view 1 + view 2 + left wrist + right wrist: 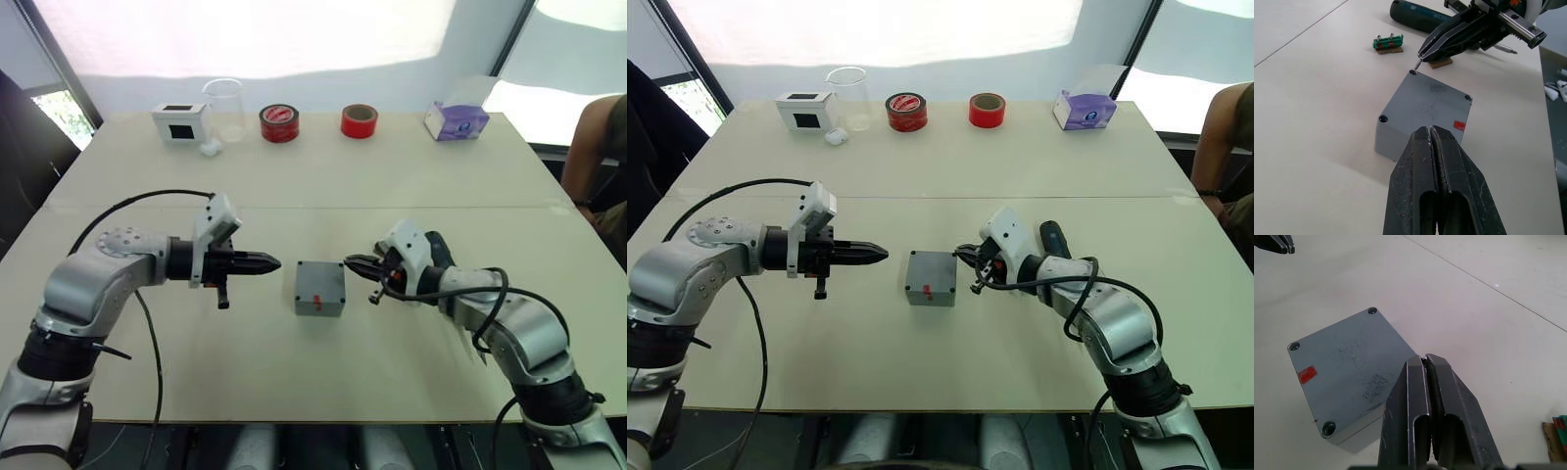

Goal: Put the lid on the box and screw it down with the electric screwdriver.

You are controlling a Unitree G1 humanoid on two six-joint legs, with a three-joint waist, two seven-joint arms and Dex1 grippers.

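Setting reads as a robotics lab or test room: a wide, plain beige worktop [411, 176] made of two slabs butted along a seam, standing before bright windows with dark frames. Along its far edge, spaced out in a row, stand a small white box with a black screen [179, 123], a clear plastic beaker [224, 110], two rolls of red tape [279, 123] and a purple tissue box [457, 121]. A person's arm [591, 147] shows at the worktop's right side.
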